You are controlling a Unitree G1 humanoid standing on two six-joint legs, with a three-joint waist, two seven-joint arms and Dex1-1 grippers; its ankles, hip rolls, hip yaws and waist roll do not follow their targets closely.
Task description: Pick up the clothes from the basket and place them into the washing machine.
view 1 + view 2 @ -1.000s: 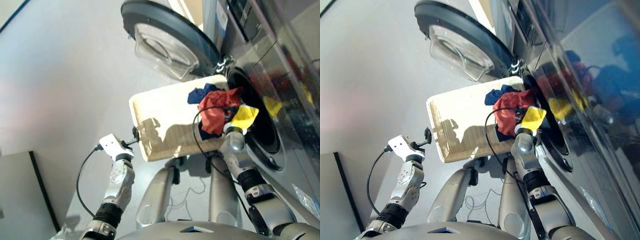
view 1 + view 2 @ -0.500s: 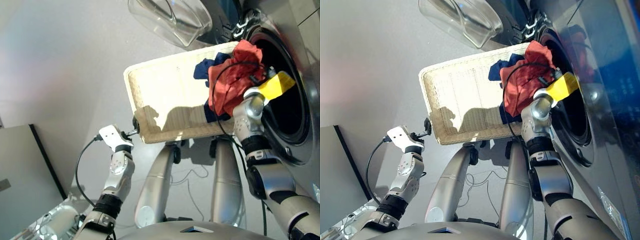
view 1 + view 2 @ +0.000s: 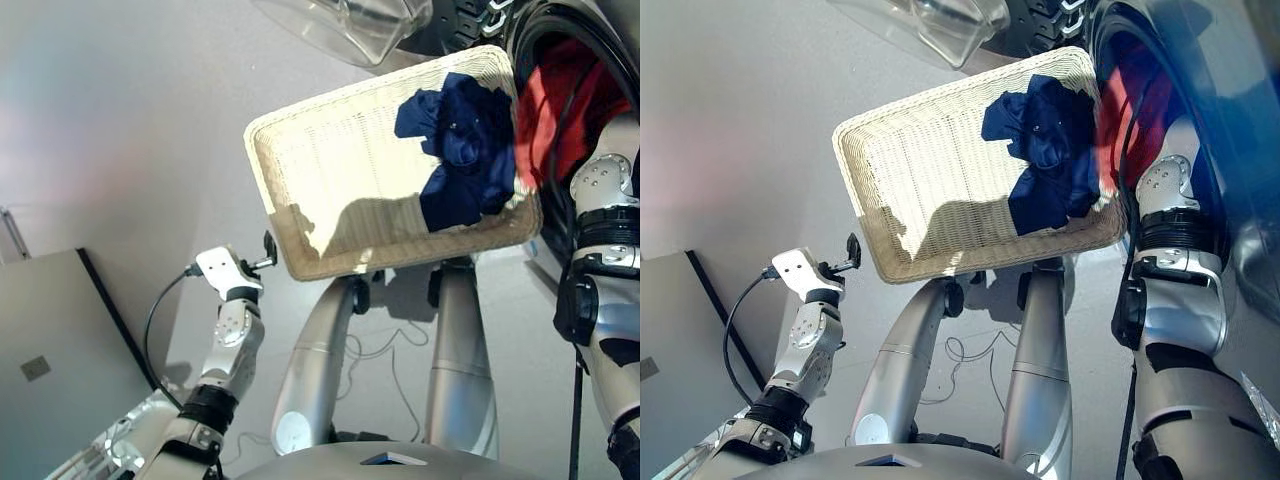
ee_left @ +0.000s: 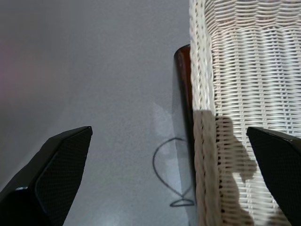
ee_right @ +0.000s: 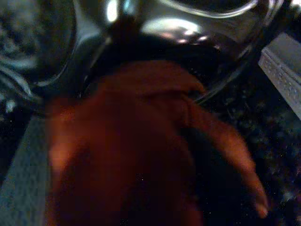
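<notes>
Push the coral-red garment [image 5: 131,141] well past the washing machine [image 3: 600,30] porthole lip before you let go; it's limp cloth and will drape back out. Right claw is buried in the drum, holding the coral-red garment. Left gripper [image 4: 169,174] gapes wide, empty, at the stiff woven basket [image 3: 300,190] rim. Navy garment [image 3: 460,150] lies crumpled at the basket's drum-side end.

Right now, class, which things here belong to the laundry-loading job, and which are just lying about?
Job: navy blue garment, cream-white woven basket, coral-red garment, dark grey washing machine, clear glass door.
Lying about: thin cable on the floor, grey panel.
</notes>
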